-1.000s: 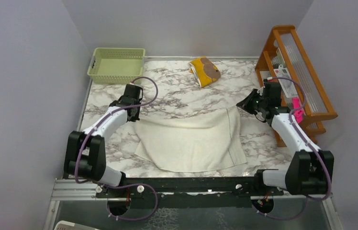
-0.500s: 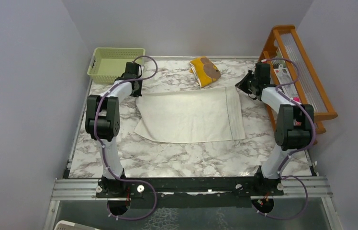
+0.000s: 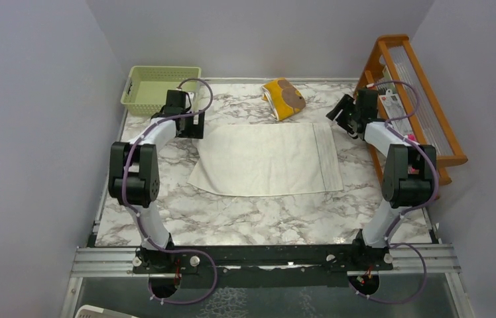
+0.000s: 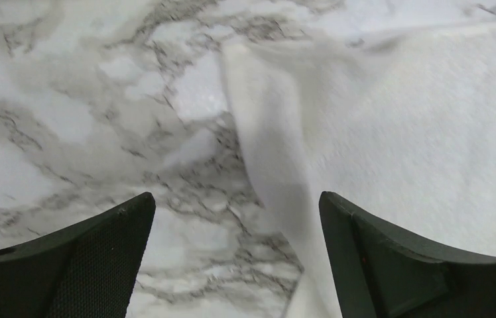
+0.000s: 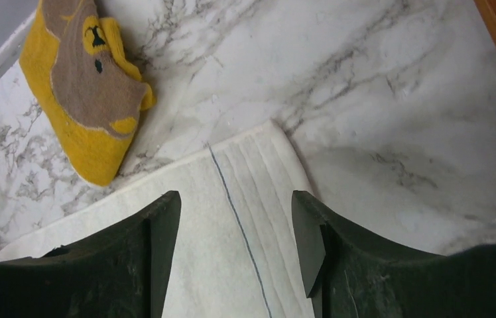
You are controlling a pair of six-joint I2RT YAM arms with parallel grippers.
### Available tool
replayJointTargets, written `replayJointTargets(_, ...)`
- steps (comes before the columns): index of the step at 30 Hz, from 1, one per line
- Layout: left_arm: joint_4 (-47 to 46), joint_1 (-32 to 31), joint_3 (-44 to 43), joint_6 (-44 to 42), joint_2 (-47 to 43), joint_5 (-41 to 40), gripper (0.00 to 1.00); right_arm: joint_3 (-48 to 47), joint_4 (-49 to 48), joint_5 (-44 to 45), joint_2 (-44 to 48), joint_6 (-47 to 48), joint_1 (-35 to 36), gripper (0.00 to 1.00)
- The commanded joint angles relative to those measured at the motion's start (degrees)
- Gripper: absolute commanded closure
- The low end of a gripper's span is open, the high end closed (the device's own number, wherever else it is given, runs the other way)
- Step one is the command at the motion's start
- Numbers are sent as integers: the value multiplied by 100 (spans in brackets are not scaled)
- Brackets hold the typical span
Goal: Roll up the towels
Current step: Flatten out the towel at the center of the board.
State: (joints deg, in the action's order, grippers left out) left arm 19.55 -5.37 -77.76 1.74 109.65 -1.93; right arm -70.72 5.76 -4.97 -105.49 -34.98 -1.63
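The flat towel (image 3: pixel 265 159) lay spread across the middle of the tabletop (image 3: pixel 232 218). The folded towel (image 3: pixel 284 98) lay behind it, toward the far edge, near its far right corner but apart from it. A basket (image 3: pixel 159 106) sat in the far left corner, and a rack (image 3: pixel 418 99) stood along the right side. The left claw (image 3: pixel 195 124) hung at the flat towel's far left corner. The right claw (image 3: pixel 339 112) hung by its far right corner, between the folded towel and the rack.
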Motion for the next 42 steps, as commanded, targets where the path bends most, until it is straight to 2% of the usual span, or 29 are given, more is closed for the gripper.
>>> replayJointTargets(1, -511, 0, 1164, 756, -1379, 1105, 8, 921, -318, 19, 993, -238, -57, 35)
replayJointTargets(4, -860, -17, 2096, 1169, -2258, 1530, 20, 1863, -663, -312, 1727, -276, -29, 34)
replayJointTargets(6, -1053, -17, 2595, 1421, -2844, 1795, 35, 2275, -772, -646, 2126, -221, -18, 34)
replayJointTargets(8, -1197, -24, 3005, 1717, -3264, 2021, 53, 2531, -770, -1049, 2233, -114, 0, 34)
replayJointTargets(9, -1326, -26, 3200, 1891, -3404, 2218, 59, 2610, -746, -1255, 2205, -76, 28, 35)
replayJointTargets(12, -1793, -50, 3678, 2410, -3430, 2765, 75, 2774, -614, -1560, 1951, 9, 161, 38)
replayJointTargets(17, -2459, -61, 4216, 2904, -3217, 2614, 100, 2994, -611, -1553, 1829, 79, 214, 39)
replayJointTargets(25, -2088, -61, 4397, 2945, -2848, 1426, 100, 2937, -372, -1566, 1368, 103, 206, 41)
replayJointTargets(30, -1701, -53, 4684, 3366, -2758, 202, 100, 3060, -287, -1588, 1073, 53, 114, 44)
replayJointTargets(36, -1373, -35, 5060, 3968, -3080, -752, 100, 3097, -76, -1440, 1285, 104, -238, 45)
replayJointTargets(40, -215, -22, 4965, 5009, -3301, -1812, 100, 3066, 179, -1260, 1435, 82, -658, 45)
replayJointTargets(42, 377, -17, 4859, 5452, -3406, -2063, 100, 3072, 275, -1117, 1572, 75, -761, 45)
